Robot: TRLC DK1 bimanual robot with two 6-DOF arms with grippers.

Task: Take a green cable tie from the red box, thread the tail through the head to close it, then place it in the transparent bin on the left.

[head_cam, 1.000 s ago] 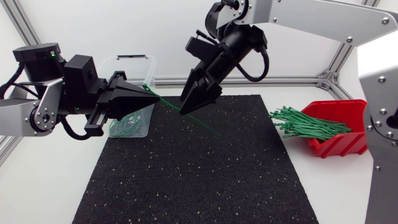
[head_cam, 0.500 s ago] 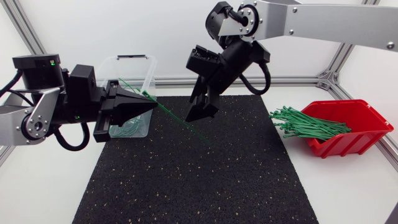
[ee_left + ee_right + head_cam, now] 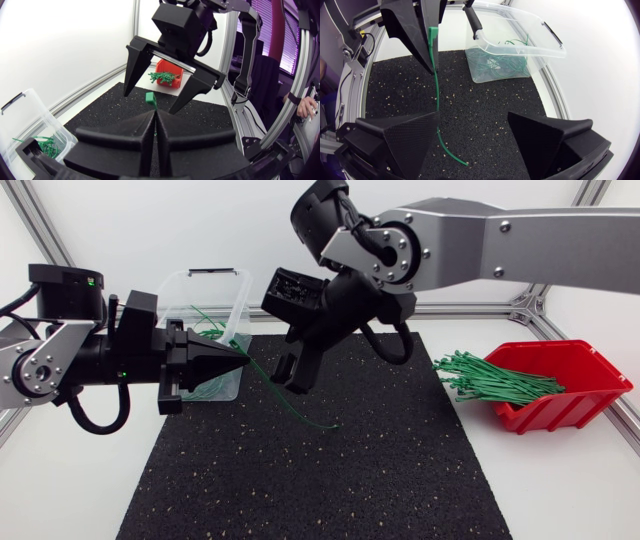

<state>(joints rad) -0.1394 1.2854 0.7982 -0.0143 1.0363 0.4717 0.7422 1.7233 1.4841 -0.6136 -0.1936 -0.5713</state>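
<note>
Left gripper (image 3: 243, 360) points toward 3 o'clock, its fingers pressed together and clamped on the green cable tie (image 3: 435, 75) just behind its head. I see the tail curve down above the black mat (image 3: 320, 480). Right gripper (image 3: 292, 375) comes in from 1 o'clock, fingers spread wide near the tie's tail. Transparent bin (image 3: 236, 292) sits at the mat's 10 o'clock on the surface, red box (image 3: 560, 398) at 3 o'clock.
</note>
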